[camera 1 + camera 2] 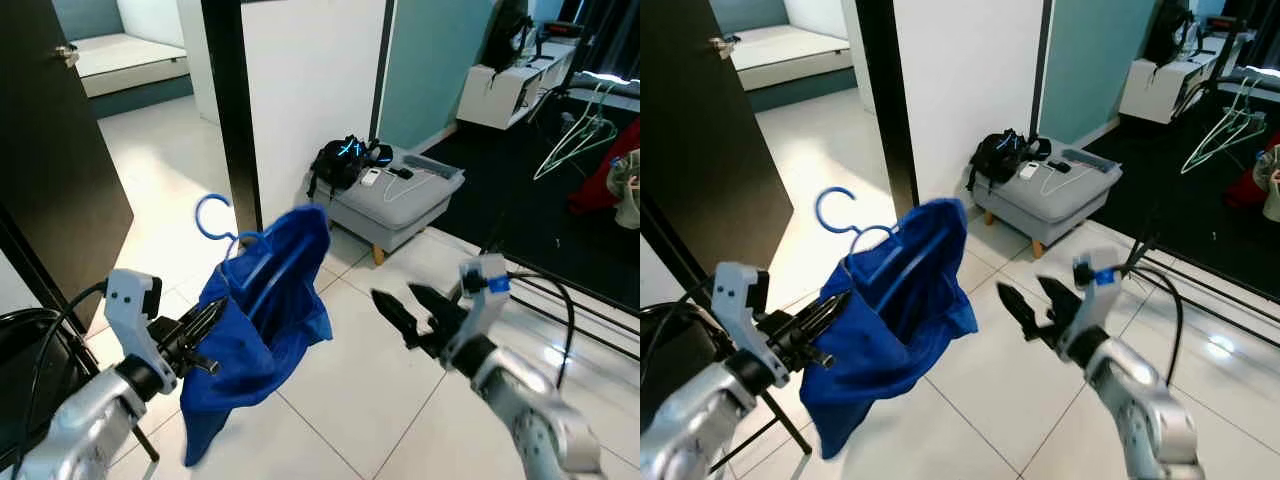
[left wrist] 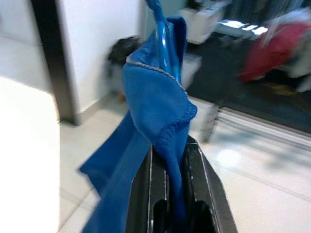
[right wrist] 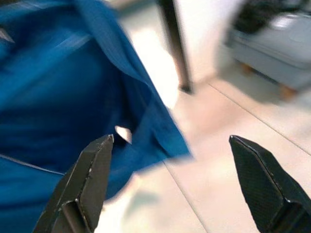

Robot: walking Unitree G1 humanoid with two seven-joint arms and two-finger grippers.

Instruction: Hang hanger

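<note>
My left gripper (image 1: 205, 322) pinches a blue hanger (image 1: 214, 222) through the blue garment (image 1: 262, 320) draped over it, fingers clamped narrow on a fold of cloth and the plastic beneath, the whole load carried low over the white tiled floor (image 1: 350, 390). My right gripper (image 1: 408, 305) hovers just beside the cloth, fingers spread wide and holding nothing. The hook curls up free above the collar, tilted away from me. I judge the load light; the fabric is soft and floppy, likely to slide on smooth plastic, while the hanger itself looks stiff and thin. The safest hold is the neck below the hook or the shoulder bar, never cloth alone. Beyond stands a grey ottoman (image 1: 400, 205) carrying a black bag (image 1: 345, 160), and farther right pale wire hangers (image 1: 575, 140) dangle in the dark room, probably near a rail.
</note>
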